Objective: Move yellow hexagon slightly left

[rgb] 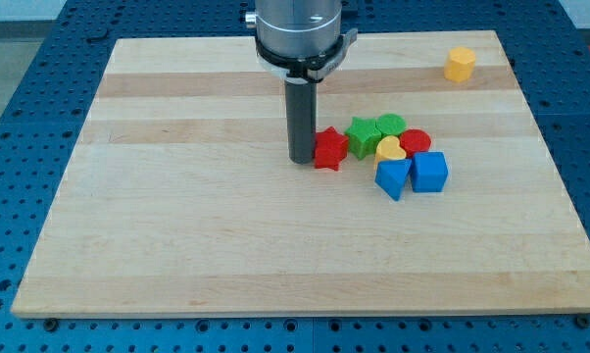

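Camera view. Item: wooden board (pixel 177 245), pale, set on a blue perforated table (pixel 40 29).

Item: my tip (pixel 302 160), the lower end of a dark rod under a grey round mount. It has no jaws or fingers, so there is nothing to spread, press or pinch; it holds nothing. It stands at mid-board, touching or just beside the view's left side of the red star (pixel 329 149).

Item: cluster, to the view's right of the tip, the blocks packed close or touching. Red star; green star-like block (pixel 363 135); second green block (pixel 390 125), shape unclear; red round block (pixel 416 141); yellow heart (pixel 390 149); blue block (pixel 392 178), angled; blue cube (pixel 429 172).

Item: yellow hexagon (pixel 460 65), the task's piece. It sits alone near the view's top right corner, well apart from the cluster and from the tip.

Hazards, as judged:
- The tip is on the wrong side of the cluster. A straight run toward the hexagon would plough through the star and scatter the group.
- A leftward push needs contact on the hexagon's right face, which is near the board's right edge; a careless approach could knock it toward that edge.
- "Slightly" allows little travel; a long push overshoots.
- An off-centre contact could spin the piece or send it aside.
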